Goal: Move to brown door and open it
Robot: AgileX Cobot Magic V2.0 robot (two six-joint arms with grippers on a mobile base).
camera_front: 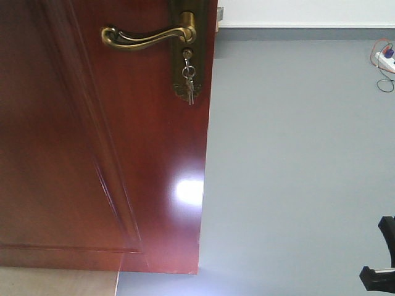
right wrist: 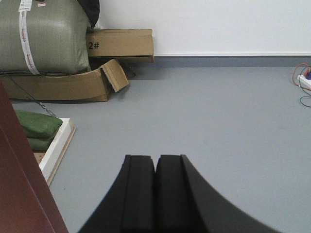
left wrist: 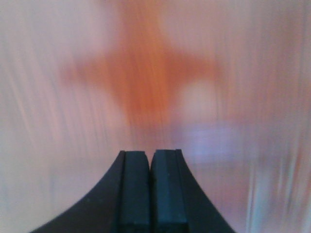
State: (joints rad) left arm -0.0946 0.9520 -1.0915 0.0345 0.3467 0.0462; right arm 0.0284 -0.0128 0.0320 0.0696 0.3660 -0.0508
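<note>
since the brown door (camera_front: 92,154) fills the front view's left with its free edge exposed, it's likely the opening step; left hand (left wrist: 150,189) pressed together against blurred wood, right hand (right wrist: 155,194) also closed, over grey floor (right wrist: 218,121). next: keep pushing the panel, or reach the brass lever (camera_front: 145,37).

The front view is evenly and fairly brightly lit, with soft indoor light and no hard shadows on the grey floor (camera_front: 296,172). A white patch of glare sits low on the glossy brown door (camera_front: 92,154), near its right edge, and a paler sheen runs beneath it; the far left of the door falls darker. The brass handle (camera_front: 148,36) catches small highlights and stays sharp. The left wrist view is heavily blurred: streaked pinkish and orange smears fill it, and only the left gripper (left wrist: 150,194) reads clearly, dark against the haze. The right wrist view is sharp and bright, with the right gripper (right wrist: 155,194) matte black and the cardboard boxes (right wrist: 97,63) casting faint shadows.
</note>
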